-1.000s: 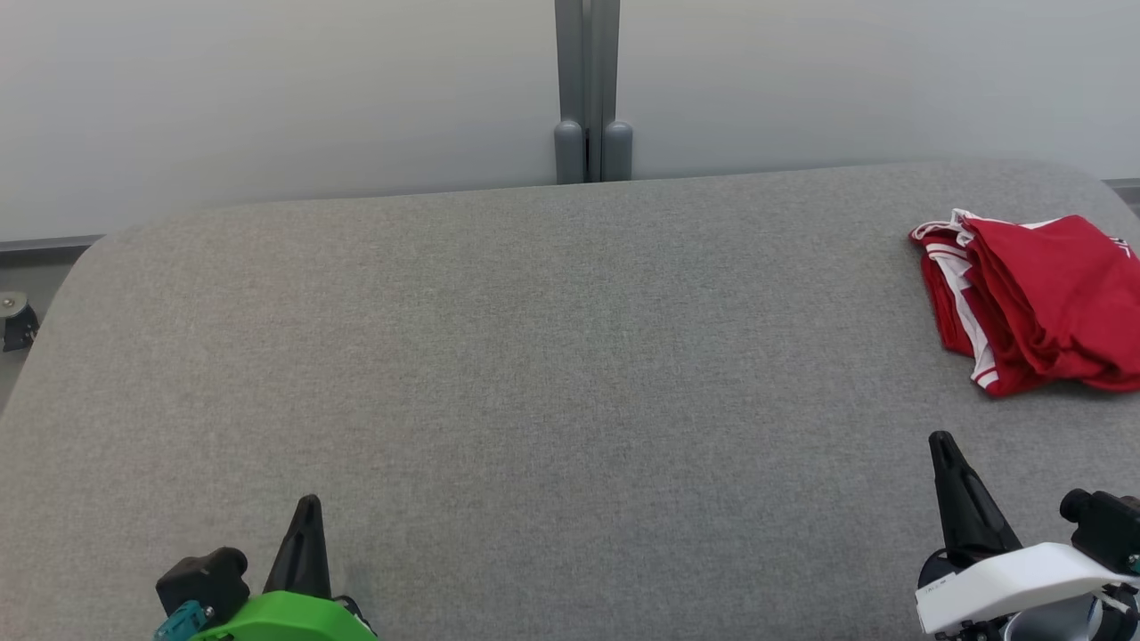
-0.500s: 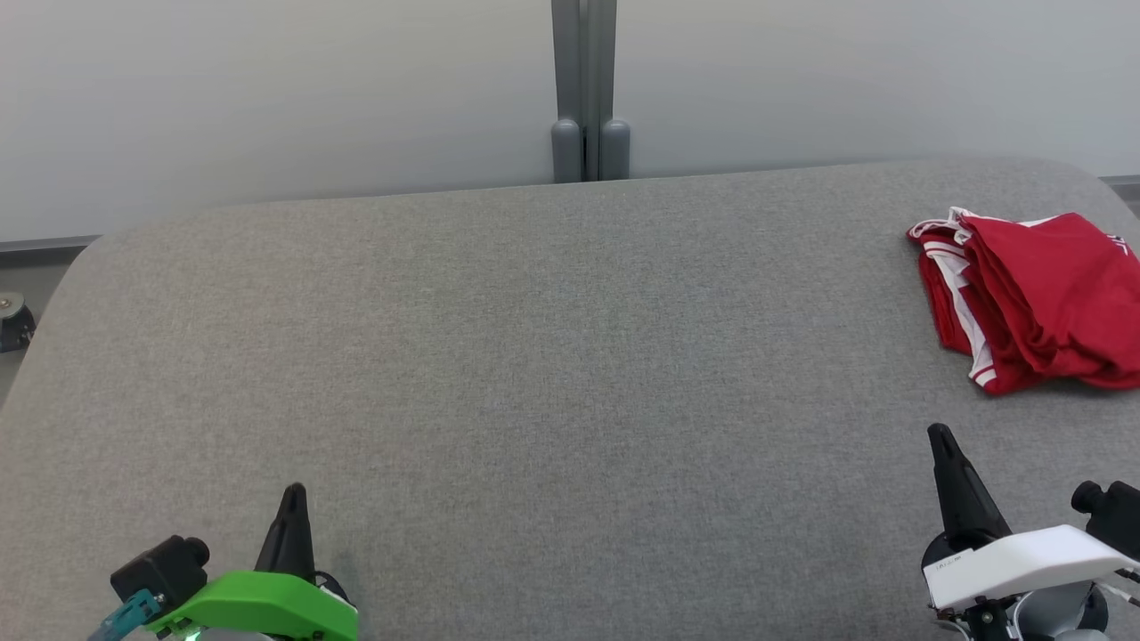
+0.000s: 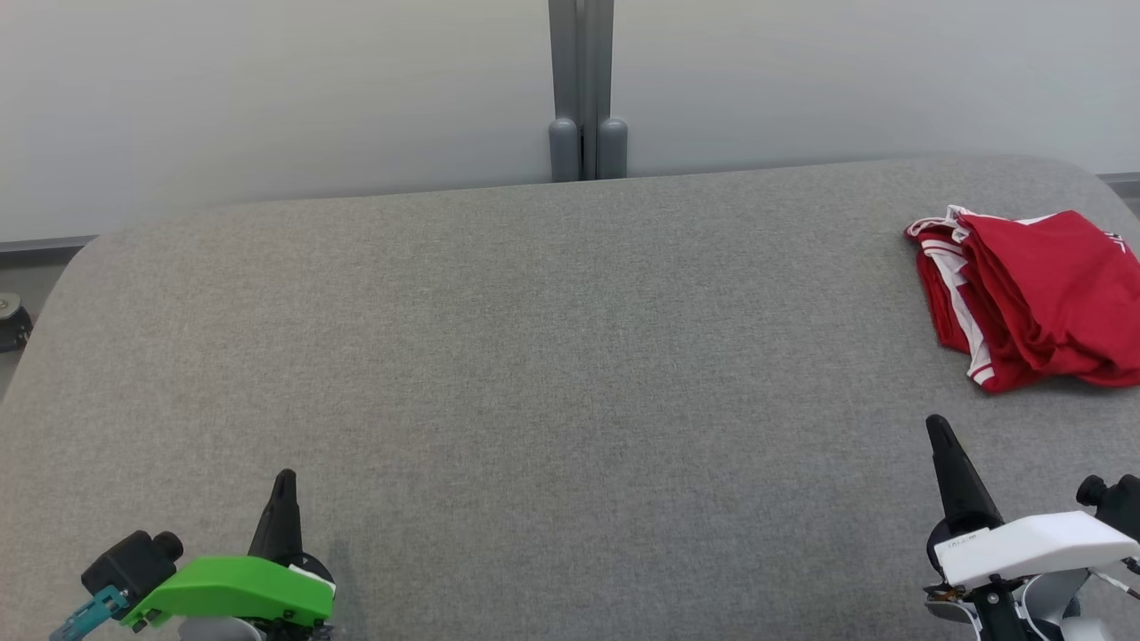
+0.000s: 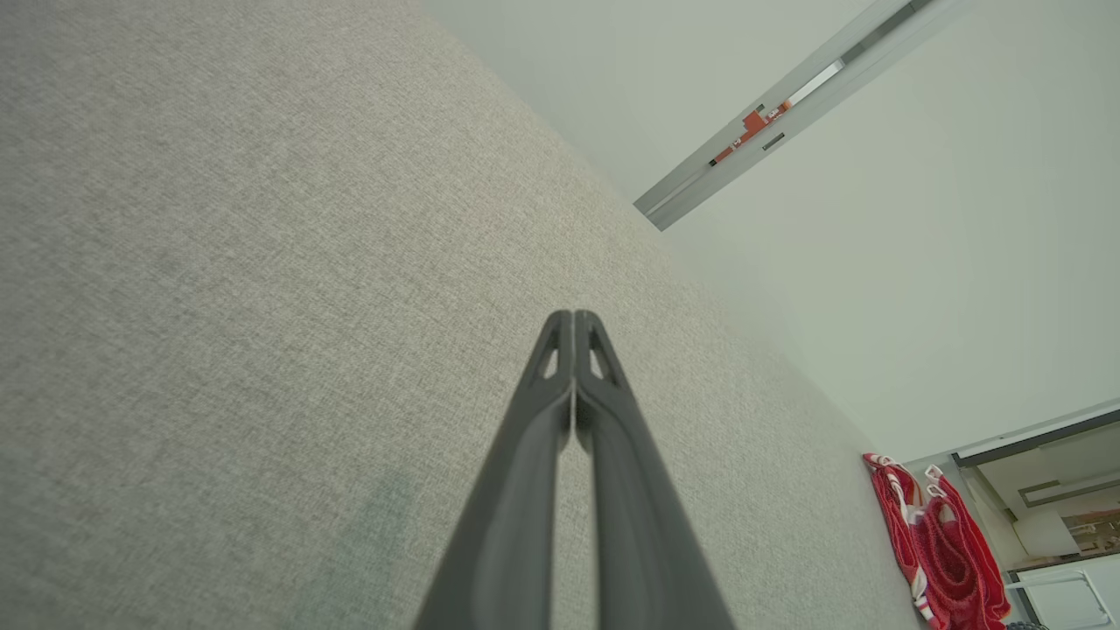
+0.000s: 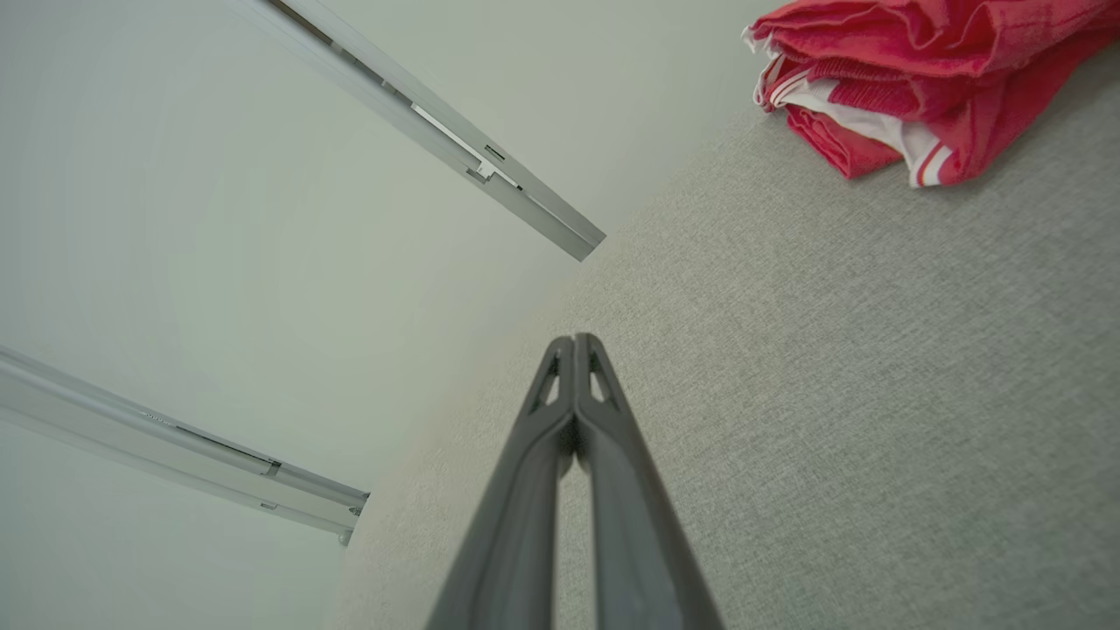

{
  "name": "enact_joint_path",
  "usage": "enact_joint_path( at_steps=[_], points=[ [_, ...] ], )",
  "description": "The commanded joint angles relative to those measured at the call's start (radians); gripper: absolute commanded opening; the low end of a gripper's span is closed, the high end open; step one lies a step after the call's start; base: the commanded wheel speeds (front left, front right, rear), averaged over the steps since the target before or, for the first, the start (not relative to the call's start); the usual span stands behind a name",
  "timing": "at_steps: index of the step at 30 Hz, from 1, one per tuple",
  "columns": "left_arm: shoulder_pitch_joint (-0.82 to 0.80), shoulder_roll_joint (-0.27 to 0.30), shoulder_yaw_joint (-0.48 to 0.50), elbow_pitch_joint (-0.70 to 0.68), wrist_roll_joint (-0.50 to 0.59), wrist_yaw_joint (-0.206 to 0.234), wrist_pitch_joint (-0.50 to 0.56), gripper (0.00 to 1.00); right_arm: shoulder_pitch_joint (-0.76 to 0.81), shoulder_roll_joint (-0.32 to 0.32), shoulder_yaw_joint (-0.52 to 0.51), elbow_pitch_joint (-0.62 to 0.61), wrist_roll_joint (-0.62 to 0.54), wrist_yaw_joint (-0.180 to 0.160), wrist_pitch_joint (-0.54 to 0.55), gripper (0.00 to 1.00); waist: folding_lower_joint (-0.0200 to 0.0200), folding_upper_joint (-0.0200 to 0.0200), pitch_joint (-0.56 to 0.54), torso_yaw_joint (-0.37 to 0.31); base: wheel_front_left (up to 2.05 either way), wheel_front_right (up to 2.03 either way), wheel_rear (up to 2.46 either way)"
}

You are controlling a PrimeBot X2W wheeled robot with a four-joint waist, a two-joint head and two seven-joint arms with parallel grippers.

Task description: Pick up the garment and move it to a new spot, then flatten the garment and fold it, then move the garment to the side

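1. A wide grey fabric-covered table point(image 3: 534, 356) seen from the robot's head, with a pale wall and a grey post point(image 3: 583, 89) behind it at 12 o'clock.
2. The garment point(image 3: 1033, 303), red with white trim, lies at about 2 o'clock on the table, close to the right edge, in a loose stack of layers. It also appears in the left wrist view point(image 4: 949, 547) and the right wrist view point(image 5: 919, 79).
3. The left gripper point(image 3: 283, 485) sits at 7 o'clock and the right gripper point(image 3: 935, 425) at 5 o'clock. Both are over bare table and well apart from the cloth.
4. In each wrist view the two dark fingers are pressed together along their length, with nothing between them.
5. Step in hand, as a judgement: the layered pile off to the side looks like a garment already folded and set aside, with the arms parked. It could equally be a heap awaiting its first pick.
6. If a pick is due, the right gripper is the nearer one. It would need to part its fingers, reach toward 1 o'clock and pinch an upper layer.
7. Writing: a small white mark point(image 3: 1113, 239) on the garment, a tiny label point(image 3: 957, 540) on the right gripper's white casing and an orange sticker point(image 4: 744, 131) on a wall rail are all too small to read.
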Motion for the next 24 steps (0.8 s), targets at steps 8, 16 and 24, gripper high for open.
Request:
enact_joint_path(
  at_steps=[8,16,24],
  points=[
    [-0.040,-0.009,0.040,-0.009,-0.101,-0.028,0.028,0.00,-0.046,-0.002,-0.008,0.016,0.112,0.000,0.015,0.00,0.0000,0.0000,0.001,-0.002,0.00,0.00,0.00],
    [-0.048,-0.019,0.067,-0.007,-0.180,-0.048,0.050,0.00,-0.063,0.001,-0.012,0.036,0.197,0.000,0.027,0.00,0.0000,0.0000,0.002,-0.004,0.00,0.00,0.00],
    [-0.056,-0.029,0.092,-0.006,-0.252,-0.065,0.070,0.00,-0.078,0.004,-0.017,0.056,0.274,0.000,0.039,0.00,0.0000,0.0000,0.003,-0.006,0.00,0.00,0.00]
  ],
)
